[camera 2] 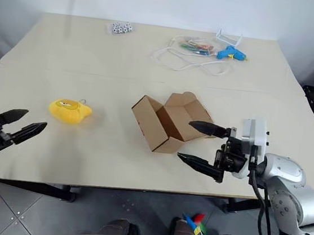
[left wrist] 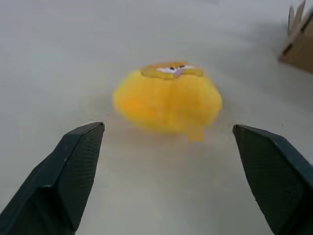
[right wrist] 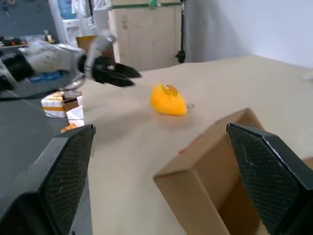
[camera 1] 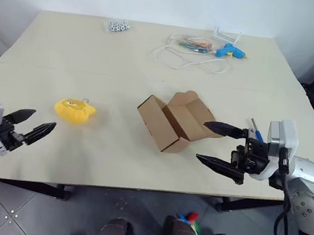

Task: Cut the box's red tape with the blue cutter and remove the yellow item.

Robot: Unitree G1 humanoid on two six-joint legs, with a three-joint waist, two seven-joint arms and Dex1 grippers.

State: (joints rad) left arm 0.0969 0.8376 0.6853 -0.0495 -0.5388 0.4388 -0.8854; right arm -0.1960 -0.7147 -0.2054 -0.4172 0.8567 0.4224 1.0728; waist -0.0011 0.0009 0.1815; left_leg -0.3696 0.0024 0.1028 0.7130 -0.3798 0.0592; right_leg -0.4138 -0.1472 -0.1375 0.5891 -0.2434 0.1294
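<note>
With the box lying open in front of the right gripper's spread, empty fingers, the yellow item sits out on the table just ahead of the left gripper, also open and empty, the task apparently complete.

Here's the pale beige bench, and sitting out on its left side, all alone, is the yellow item, a round plush resting directly on the top. Near the middle lies the box, flaps open, well apart from the plush. Along the far edge there's a little bag of black-and-white pieces, a loose white cord, a bundle of coloured sticks, a light-blue glue gun and a small white stand behind it.
</note>
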